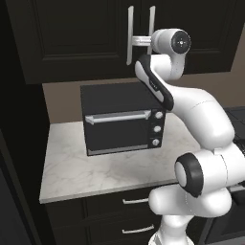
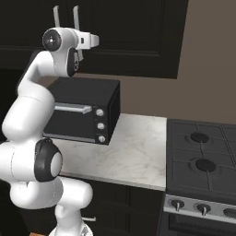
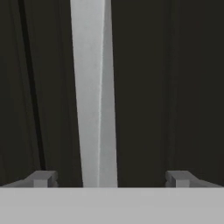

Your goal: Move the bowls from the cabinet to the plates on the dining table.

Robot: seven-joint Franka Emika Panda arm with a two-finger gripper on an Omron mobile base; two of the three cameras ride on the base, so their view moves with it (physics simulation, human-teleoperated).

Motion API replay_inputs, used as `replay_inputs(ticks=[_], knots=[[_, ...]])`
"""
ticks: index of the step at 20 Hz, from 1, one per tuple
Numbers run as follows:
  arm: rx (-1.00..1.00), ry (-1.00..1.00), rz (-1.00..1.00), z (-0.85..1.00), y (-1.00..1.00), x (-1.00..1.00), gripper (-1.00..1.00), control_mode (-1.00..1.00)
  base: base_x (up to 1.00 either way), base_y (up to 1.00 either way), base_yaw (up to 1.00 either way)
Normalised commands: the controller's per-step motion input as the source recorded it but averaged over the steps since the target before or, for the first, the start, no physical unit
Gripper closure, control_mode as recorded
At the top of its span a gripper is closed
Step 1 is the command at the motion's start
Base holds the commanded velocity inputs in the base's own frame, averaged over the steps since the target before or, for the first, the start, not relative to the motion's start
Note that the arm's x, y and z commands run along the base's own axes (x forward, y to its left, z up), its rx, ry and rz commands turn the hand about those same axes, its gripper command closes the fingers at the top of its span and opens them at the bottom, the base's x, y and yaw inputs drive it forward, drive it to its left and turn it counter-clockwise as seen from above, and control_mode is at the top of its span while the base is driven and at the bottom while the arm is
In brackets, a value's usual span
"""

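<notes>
Gripper jaws apart, straddling a cabinet door handle; handle sits left of centre. Shift to centre it, close firmly, pull along the door's arc. Bowls presumably inside, doors shut.

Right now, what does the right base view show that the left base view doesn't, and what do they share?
The right base view alone shows the black stove with its burners and knobs, right of the counter. The left base view shows more of the dark drawers with short handles under the counter. Both show the cabinet, its silver bar handles, the open gripper reaching at them, the black toaster oven and the marble counter.
</notes>
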Motion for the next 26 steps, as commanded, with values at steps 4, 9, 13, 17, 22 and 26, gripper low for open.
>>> replay_inputs(ticks=[4,9,13,17,22,26], knots=[[0.00,0.00,0.00,0.00,0.00,0.00,-1.00,-1.00,0.00,0.00,0.00],[0.00,0.00,0.00,0.00,0.00,0.00,-1.00,-1.00,0.00,0.00,0.00],[0.00,0.00,0.00,0.00,0.00,0.00,1.00,-1.00,0.00,0.00,0.00],[0.00,0.00,0.00,0.00,0.00,0.00,1.00,-1.00,0.00,0.00,0.00],[0.00,0.00,0.00,0.00,0.00,0.00,1.00,-1.00,0.00,0.00,0.00],[0.00,0.00,0.00,0.00,0.00,0.00,1.00,-1.00,0.00,0.00,0.00]])
